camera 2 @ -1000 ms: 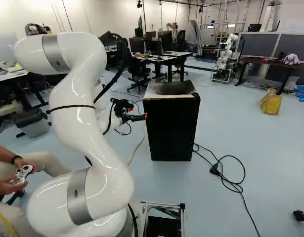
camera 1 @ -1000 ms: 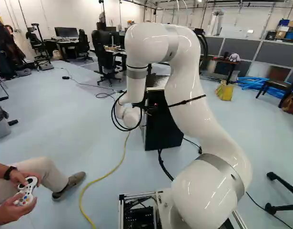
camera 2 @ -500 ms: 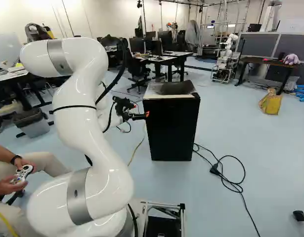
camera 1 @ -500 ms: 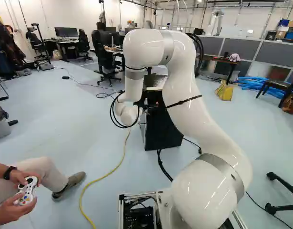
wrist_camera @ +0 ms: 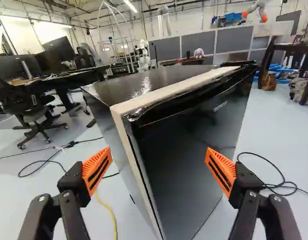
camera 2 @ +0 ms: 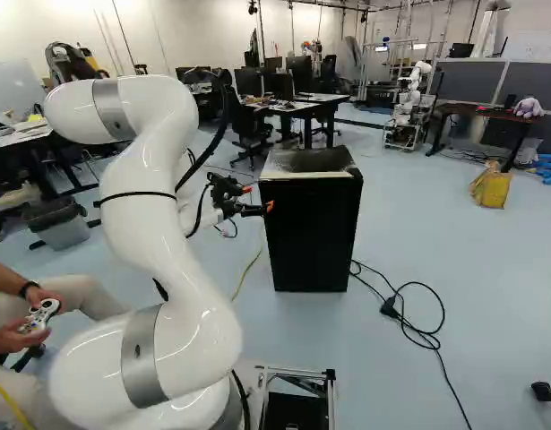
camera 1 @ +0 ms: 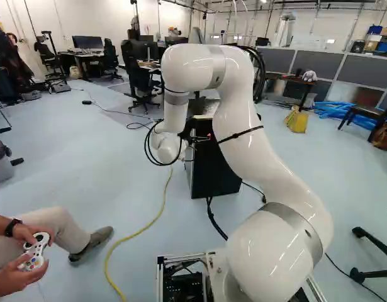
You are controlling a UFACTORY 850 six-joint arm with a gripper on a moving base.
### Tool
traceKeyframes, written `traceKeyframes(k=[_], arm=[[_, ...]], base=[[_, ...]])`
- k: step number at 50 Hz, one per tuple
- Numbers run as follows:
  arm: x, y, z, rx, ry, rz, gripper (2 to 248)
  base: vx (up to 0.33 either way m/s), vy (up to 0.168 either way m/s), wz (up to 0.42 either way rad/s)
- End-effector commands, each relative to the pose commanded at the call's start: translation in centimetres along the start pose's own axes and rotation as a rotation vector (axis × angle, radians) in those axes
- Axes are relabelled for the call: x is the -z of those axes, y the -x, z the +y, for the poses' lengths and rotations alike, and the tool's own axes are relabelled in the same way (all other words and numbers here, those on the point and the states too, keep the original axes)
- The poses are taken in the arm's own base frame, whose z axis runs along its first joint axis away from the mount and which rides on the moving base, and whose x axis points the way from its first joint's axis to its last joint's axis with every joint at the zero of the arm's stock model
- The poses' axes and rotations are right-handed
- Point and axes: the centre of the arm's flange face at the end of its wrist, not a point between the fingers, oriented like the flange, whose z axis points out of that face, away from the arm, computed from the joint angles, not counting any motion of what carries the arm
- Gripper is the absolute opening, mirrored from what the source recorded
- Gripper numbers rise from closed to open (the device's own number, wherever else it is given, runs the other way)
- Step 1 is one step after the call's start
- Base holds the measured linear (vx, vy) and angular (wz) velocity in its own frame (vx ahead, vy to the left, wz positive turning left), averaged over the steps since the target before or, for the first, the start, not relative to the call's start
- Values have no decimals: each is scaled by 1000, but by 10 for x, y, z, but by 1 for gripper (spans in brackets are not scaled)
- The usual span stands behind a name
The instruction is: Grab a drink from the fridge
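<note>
The black mini fridge stands on the floor ahead of the arm, its door shut; no drink is visible. In the right base view my gripper is at the fridge's upper left front edge. From the wrist, the gripper is open, its orange pads wide apart, with the near vertical edge of the fridge lying ahead between them. Whether either finger touches the fridge cannot be told.
A person's hands hold a game controller beside the base. Black cable lies right of the fridge, yellow cable left of it. Office chairs and desks stand behind, and another robot farther back.
The arm has sunk a little at its raised elbow, and the gripper has edged forward toward the fridge's front in the right base view. Base and fridge have stayed put.
</note>
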Motion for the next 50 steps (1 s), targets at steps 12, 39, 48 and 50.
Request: traceKeyframes(k=[12, 39, 48, 50], arm=[[-6, 0, -5, -21, 37, 22, 247], [-14, 2, -15, -40, 43, 32, 247], [-14, 2, -15, -40, 43, 32, 247], [-14, 2, -15, -40, 43, 32, 247]], base=[[0, 0, 0], [0, 0, 0], [0, 0, 0], [0, 0, 0]])
